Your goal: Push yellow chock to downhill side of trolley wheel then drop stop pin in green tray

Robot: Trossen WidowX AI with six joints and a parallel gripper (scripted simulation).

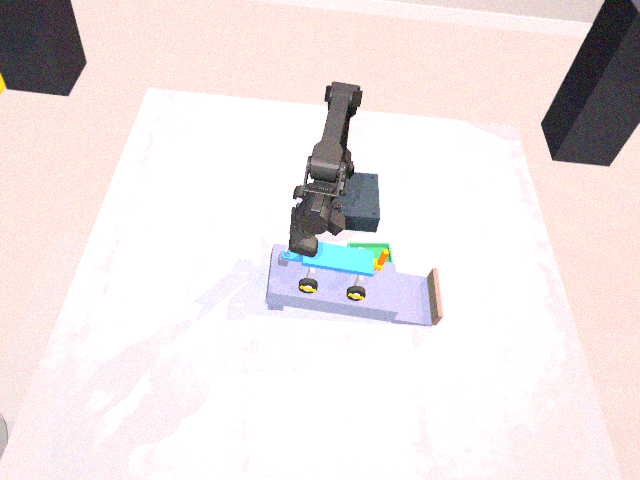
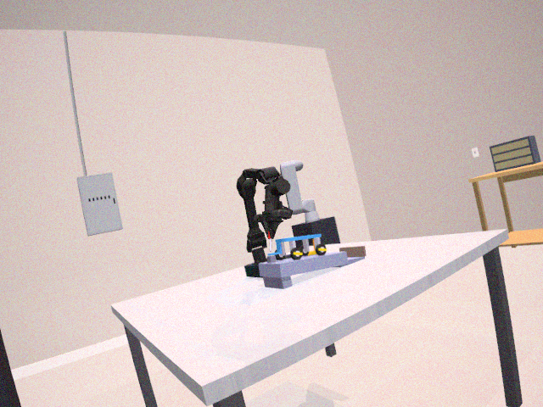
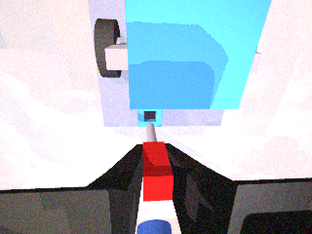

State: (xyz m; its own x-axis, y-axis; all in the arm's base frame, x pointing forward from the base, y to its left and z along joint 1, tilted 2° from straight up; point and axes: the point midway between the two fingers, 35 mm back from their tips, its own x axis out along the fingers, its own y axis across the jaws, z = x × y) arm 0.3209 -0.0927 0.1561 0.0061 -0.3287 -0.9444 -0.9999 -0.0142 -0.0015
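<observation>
My gripper (image 2: 269, 234) (image 3: 153, 149) is shut on the red head of the stop pin (image 2: 269, 236) (image 3: 157, 186), above the ramp's uphill end. The pin hangs upright with its grey shaft bare; the square hole in the trolley's blue tab shows dark and empty beside the shaft's tip in the wrist view. The blue trolley (image 1: 338, 259) (image 2: 302, 237) (image 3: 180, 44) stands on the grey-violet ramp (image 1: 408, 291) (image 2: 311, 264). The yellow chock (image 1: 377, 265) with its orange handle is at the trolley's downhill end, far side; its contact with the wheel is hidden. The green tray (image 1: 369, 244) lies behind the ramp.
A dark box (image 1: 364, 198) stands behind the tray, close to the arm. A brown end board (image 1: 435, 297) (image 2: 354, 251) closes the ramp's downhill end. The trolley's raised deck is right beside the gripper on the downhill side.
</observation>
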